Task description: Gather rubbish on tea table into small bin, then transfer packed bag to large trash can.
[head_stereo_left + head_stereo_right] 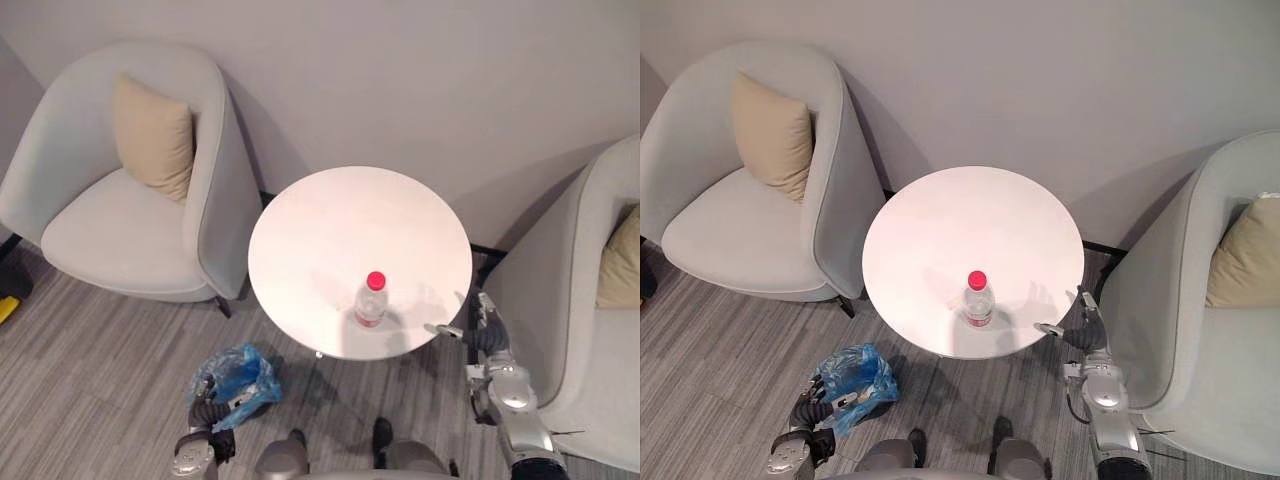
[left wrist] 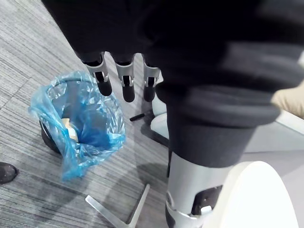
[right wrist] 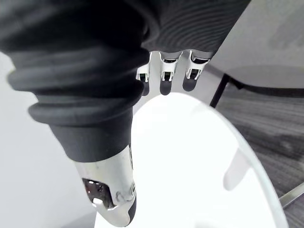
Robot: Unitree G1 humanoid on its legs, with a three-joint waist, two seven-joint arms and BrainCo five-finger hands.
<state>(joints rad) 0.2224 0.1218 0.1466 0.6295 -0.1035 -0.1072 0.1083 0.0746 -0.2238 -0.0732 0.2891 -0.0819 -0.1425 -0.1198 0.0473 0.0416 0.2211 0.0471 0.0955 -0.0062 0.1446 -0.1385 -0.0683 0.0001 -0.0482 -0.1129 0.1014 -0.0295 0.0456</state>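
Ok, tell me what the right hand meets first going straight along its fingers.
Probably nothing close: the right hand points past the tea table's right rim into the gap beside the armchair, toward the wall; the bottle sits aside.

The silver-grey left arm (image 1: 188, 460) enters at 7 o'clock of the head view. Its left robot hand (image 1: 207, 412), silver-fingered with dark tips under a dark ribbed cover (image 2: 190, 57), points toward 1 o'clock. Its fingers (image 2: 125, 81) reach out straight in a row with the thumb (image 2: 186, 190) apart, holding nothing. The silver-grey right arm (image 1: 518, 410) comes up from 5 o'clock. The right robot hand (image 1: 489, 338) points to 12 o'clock, its fingers straight and close together, its thumb stretched toward 9 o'clock, empty.
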